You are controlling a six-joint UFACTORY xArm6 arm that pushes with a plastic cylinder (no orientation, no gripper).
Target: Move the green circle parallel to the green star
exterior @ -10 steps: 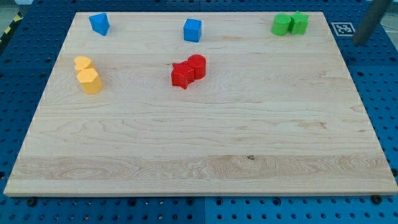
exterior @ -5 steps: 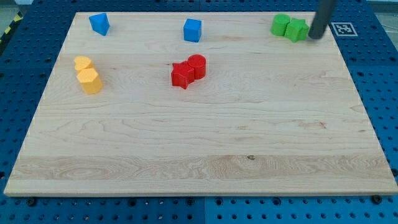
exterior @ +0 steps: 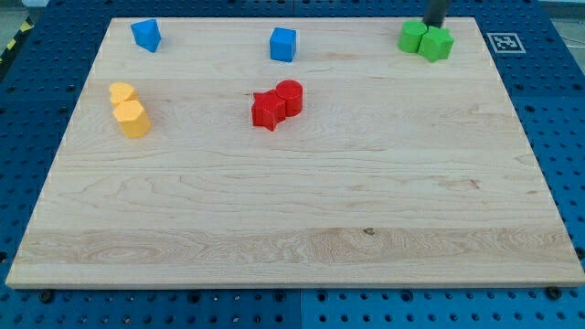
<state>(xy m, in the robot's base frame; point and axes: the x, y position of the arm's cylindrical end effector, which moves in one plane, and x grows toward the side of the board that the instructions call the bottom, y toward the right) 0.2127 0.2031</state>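
The green circle (exterior: 412, 36) and the green star (exterior: 437, 43) stand touching at the view's top right of the wooden board (exterior: 292, 210). The circle is on the left, the star on the right and slightly lower. My tip (exterior: 432, 25) is at the board's top edge, just above the two green blocks, close to the seam between them. Only the lower end of the dark rod shows.
Two blue blocks (exterior: 145, 35) (exterior: 283, 44) sit near the top edge. A red star (exterior: 268, 111) touches a red cylinder (exterior: 290, 96) at centre. Two yellow blocks (exterior: 122, 93) (exterior: 133, 119) stand at the left. A marker tag (exterior: 505, 42) lies off the board's right.
My tip moved from off the board's right edge leftward to above the green blocks. The green star shifted slightly down and left against the circle.
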